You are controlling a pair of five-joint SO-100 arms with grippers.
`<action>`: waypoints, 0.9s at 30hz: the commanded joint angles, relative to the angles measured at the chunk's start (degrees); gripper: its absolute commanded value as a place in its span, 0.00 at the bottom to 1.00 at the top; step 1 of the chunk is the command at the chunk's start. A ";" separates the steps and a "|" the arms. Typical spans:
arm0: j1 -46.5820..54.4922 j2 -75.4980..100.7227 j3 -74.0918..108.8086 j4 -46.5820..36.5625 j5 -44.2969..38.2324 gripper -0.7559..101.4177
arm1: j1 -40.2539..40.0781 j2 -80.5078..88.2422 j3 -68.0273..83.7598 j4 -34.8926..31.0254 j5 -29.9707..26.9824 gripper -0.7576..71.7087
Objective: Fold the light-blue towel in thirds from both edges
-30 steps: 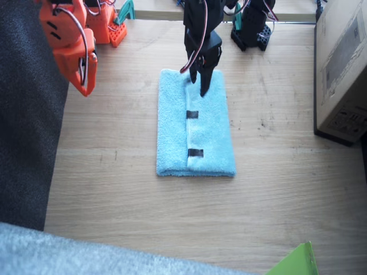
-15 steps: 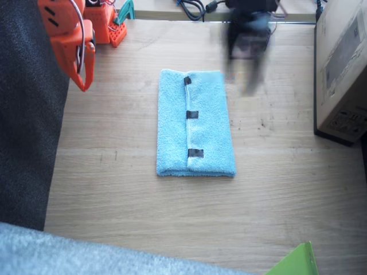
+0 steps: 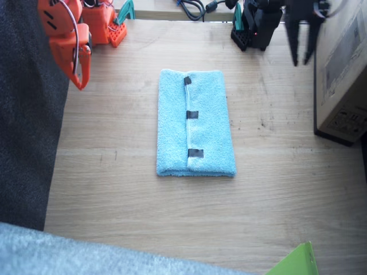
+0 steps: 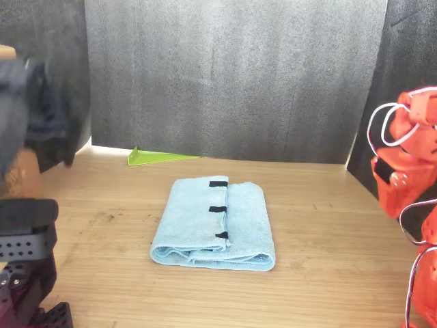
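On the table (image 3: 126, 189) lies the light-blue towel (image 3: 195, 126), folded in thirds.

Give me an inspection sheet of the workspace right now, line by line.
Surface: wooden table, bare around the towel.
Job's things: light-blue towel lies folded flat, three black tape strips along the top flap's edge.
Clutter: cardboard box at the table's side; green sheet corner.
Grippers: left gripper open, empty, off the towel; right gripper raised, empty, state unclear.
Cables: black cable at the far edge.
Surroundings: dark fabric backdrop.
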 commanded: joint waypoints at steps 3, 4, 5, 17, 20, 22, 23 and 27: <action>-1.05 10.72 11.43 -6.33 -1.23 0.00 | -3.96 9.32 6.86 -5.71 -0.70 0.01; -2.02 13.27 13.80 -7.38 -1.67 0.00 | -4.22 10.46 8.00 -6.59 -0.26 0.01; -2.99 15.56 15.82 -8.35 -2.46 0.00 | -4.39 11.43 8.88 -6.94 -0.18 0.01; -5.71 28.92 26.89 -8.96 -5.63 0.00 | -2.99 41.13 28.39 -13.54 1.76 0.02; -6.94 31.64 28.65 -8.35 -6.42 0.00 | -3.16 47.29 30.06 -11.78 2.11 0.02; -6.94 31.64 28.83 -8.44 -6.59 0.00 | -3.87 53.61 32.08 -10.11 2.29 0.03; -6.77 31.64 29.00 -8.53 -6.59 0.00 | -4.22 57.57 33.84 -9.23 2.20 0.04; -6.94 31.64 29.00 -8.61 -6.59 0.00 | -5.36 69.96 38.67 -4.92 1.41 0.05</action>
